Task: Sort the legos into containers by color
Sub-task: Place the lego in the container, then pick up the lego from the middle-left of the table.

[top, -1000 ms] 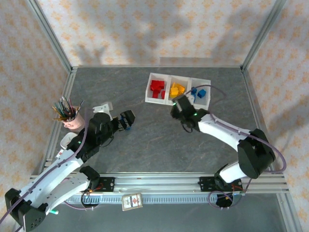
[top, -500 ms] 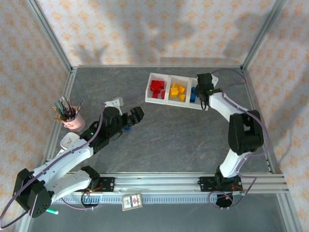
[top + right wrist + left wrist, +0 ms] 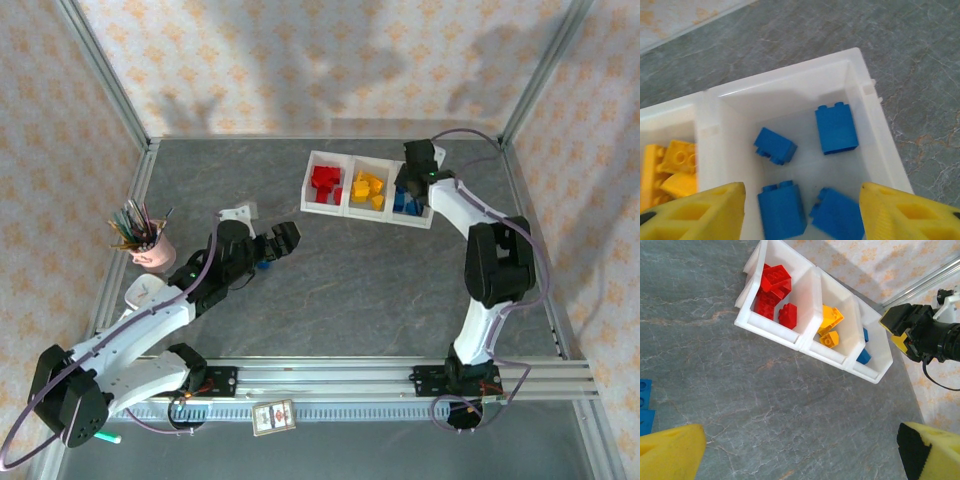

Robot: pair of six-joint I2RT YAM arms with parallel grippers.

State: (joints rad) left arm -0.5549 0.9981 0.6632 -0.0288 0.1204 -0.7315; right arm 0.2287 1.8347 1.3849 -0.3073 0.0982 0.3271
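Note:
The white three-bin tray (image 3: 347, 207) stands at the back of the table. Its left bin holds red legos (image 3: 325, 183), its middle bin yellow ones (image 3: 368, 188), its right bin several blue legos (image 3: 836, 128). My right gripper (image 3: 802, 215) hovers open over the blue bin, nothing between its yellow fingers (image 3: 695, 212). It appears above the tray's right end in the top view (image 3: 415, 170). My left gripper (image 3: 800, 455) is open above bare table, left of centre (image 3: 285, 240). A blue lego (image 3: 263, 263) lies on the table beside it, at the left edge of the left wrist view (image 3: 645, 402).
A pink cup of pens (image 3: 148, 248) stands near the left edge. Aluminium frame posts border the table. A small card (image 3: 272, 417) lies on the front rail. Open grey tabletop (image 3: 380, 290) stretches between the arms.
The right arm has swung from mid-table back over the blue bin and now stands open above it. The left gripper has shifted right, leaving the blue lego on the table behind it.

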